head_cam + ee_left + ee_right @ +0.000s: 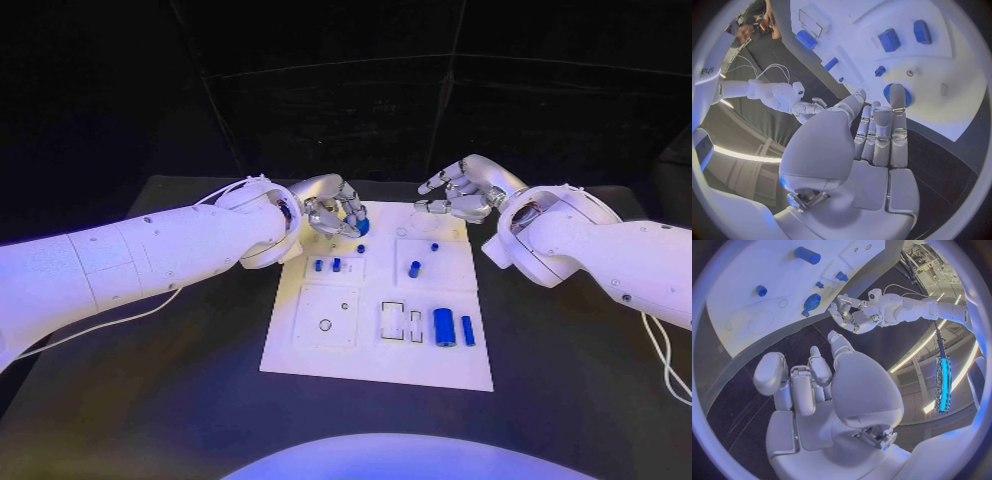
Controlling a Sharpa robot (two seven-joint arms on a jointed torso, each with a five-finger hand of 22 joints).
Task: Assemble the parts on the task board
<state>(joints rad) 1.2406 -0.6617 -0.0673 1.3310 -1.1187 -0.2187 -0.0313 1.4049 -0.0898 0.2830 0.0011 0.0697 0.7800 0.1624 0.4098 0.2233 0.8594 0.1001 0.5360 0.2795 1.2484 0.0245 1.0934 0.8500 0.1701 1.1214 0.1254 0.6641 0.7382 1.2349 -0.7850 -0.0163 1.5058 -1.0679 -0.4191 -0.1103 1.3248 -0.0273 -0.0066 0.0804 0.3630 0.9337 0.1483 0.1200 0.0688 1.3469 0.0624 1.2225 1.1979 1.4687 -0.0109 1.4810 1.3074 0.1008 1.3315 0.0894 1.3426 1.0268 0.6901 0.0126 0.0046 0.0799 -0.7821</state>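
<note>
The white task board [378,360] lies mid-table. My left hand [335,210] hangs over its far left corner, fingers bent and side by side [879,130]. One fingertip lies over a round blue part [906,96], also seen beside the hand [362,228]; the thumb stays clear of it. My right hand [459,195] hovers above the far right edge, loosely curled around nothing [811,385]. Two small blue blocks [327,265], a blue peg [414,268] and a thick blue cylinder [444,327] with a thinner one [467,330] sit on the board.
White rectangular slots [392,320] and a round recess [326,324] lie on the board's near half. Bare black table [173,400] surrounds the board. The left hand [851,315] shows across the board [748,300] in the right wrist view, and the right hand [807,106] in the left wrist view.
</note>
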